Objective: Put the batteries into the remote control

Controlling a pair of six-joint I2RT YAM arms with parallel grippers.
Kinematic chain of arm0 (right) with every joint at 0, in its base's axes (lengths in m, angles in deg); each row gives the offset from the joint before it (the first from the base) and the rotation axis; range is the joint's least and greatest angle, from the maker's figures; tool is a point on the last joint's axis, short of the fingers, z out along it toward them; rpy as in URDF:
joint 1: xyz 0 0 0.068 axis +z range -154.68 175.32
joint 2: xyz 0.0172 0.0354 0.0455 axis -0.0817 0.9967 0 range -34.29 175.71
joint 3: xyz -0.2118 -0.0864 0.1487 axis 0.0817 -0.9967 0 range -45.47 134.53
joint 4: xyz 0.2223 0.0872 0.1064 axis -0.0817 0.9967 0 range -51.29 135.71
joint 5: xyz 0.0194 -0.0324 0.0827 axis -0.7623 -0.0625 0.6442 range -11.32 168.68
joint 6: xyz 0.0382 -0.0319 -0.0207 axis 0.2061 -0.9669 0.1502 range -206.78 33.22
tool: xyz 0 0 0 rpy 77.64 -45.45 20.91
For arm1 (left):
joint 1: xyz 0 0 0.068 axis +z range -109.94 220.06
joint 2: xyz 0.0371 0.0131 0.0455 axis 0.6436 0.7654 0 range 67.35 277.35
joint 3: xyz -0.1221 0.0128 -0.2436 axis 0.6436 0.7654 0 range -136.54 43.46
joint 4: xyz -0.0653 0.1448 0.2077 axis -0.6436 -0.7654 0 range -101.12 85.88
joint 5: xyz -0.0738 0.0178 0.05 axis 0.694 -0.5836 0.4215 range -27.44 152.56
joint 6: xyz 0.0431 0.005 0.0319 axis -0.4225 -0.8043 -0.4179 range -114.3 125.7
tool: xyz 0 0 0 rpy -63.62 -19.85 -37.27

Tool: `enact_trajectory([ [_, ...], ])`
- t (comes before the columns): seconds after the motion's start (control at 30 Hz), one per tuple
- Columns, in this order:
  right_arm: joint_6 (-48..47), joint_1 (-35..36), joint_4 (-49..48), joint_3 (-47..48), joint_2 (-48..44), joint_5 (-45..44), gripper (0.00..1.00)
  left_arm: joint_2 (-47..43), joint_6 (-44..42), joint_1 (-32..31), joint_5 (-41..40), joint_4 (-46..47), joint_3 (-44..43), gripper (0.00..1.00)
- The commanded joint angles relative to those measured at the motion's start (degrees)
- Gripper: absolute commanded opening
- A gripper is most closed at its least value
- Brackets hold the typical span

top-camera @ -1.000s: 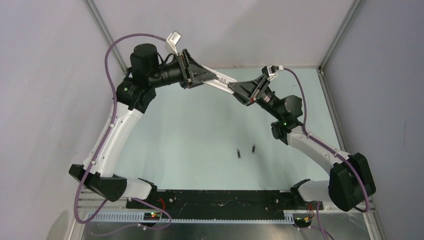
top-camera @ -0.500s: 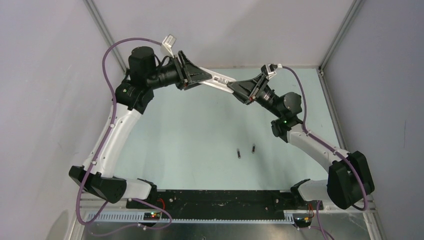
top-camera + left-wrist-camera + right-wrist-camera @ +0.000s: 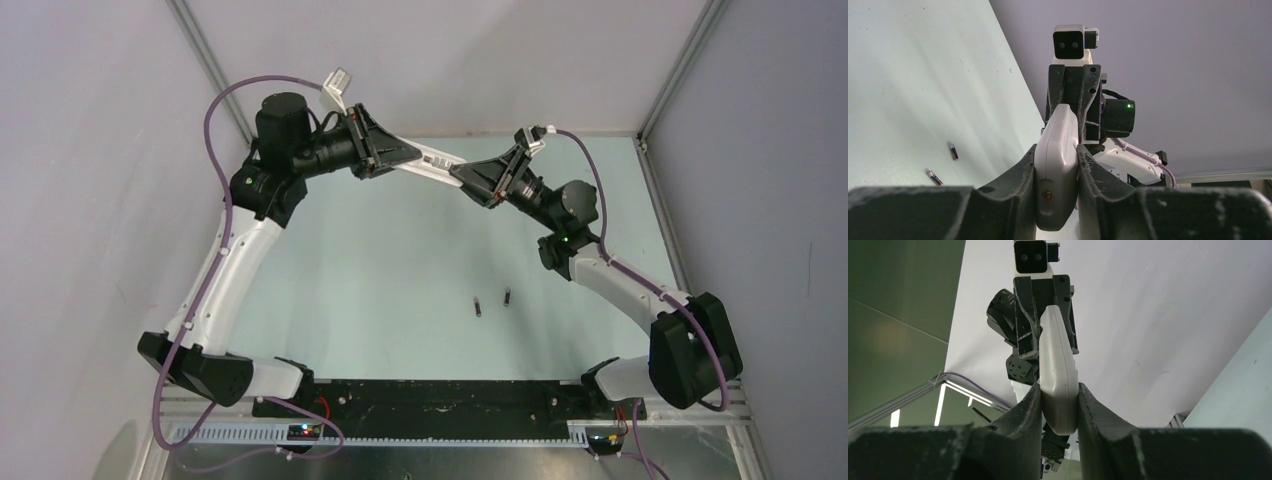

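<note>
**Remote control held in the air between my two grippers**

From above, my left gripper [image 3: 412, 156] and my right gripper [image 3: 458, 176] meet nose to nose over the far part of the table [image 3: 360, 260]. The remote control [image 3: 437, 161] bridges them as a slim white bar, raised off the surface with one end in each. The batteries [image 3: 478, 307] lie on the table much nearer my bases and a little right of centre. They are close together but not touching, and well apart from both grippers.

In my left wrist camera, my left gripper [image 3: 1056, 167] is clamped on one end of the remote control [image 3: 1059, 145], with a finger pressed against each side of the white casing. The casing runs away from the camera to my right gripper [image 3: 1073, 92], whose black fingers close on the other end. On the pale table [image 3: 908, 75] at the left, the two batteries [image 3: 953, 150] lie apart from each other.

In my right wrist camera, my right gripper [image 3: 1059, 402] squeezes its own end of the remote control [image 3: 1058, 365] the same way, with both fingers tight against the sides. At the far end, my left gripper [image 3: 1043, 315] grips the casing.
</note>
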Motion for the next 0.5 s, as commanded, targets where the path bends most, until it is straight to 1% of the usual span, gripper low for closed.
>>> enact_trajectory([
  [0.0,-2.16,-0.28,1.12,2.50,-1.03,0.70,0.31,-1.10,-1.84,0.04,1.76,1.79,-0.12,0.00],
  [0.03,-2.95,-0.40,3.46,2.48,-1.48,0.46,0.39,-1.16,-2.48,0.02,1.72,1.83,-0.03,0.00],
  [0.07,-5.03,-0.80,4.95,2.49,-2.74,0.05,0.64,-1.17,-2.87,0.08,1.46,1.86,0.04,0.00],
  [0.1,-6.19,-1.49,8.64,2.50,-3.43,-0.14,0.77,-1.31,-3.60,0.12,1.39,1.86,0.06,0.00],
  [0.13,-8.52,-1.93,10.88,2.50,-5.03,-0.38,0.94,-1.38,-3.95,0.22,1.16,1.80,0.24,0.00],
  [0.2,-12.07,-3.53,17.56,2.23,-7.33,-0.37,0.99,-1.67,-5.07,0.39,0.96,1.83,0.56,0.00],
  [0.37,-20.20,-6.38,26.22,0.88,-13.27,-3.76,0.99,-1.74,-8.30,0.67,0.67,1.78,1.88,0.00],
  [0.43,-23.83,-6.56,28.32,1.04,-14.34,-3.45,0.99,-1.72,-9.88,0.67,0.75,1.78,2.64,0.00],
  [0.47,-24.77,-6.57,31.23,1.81,-14.51,-3.29,0.99,-1.65,-10.80,0.64,0.64,1.82,3.17,0.00],
])
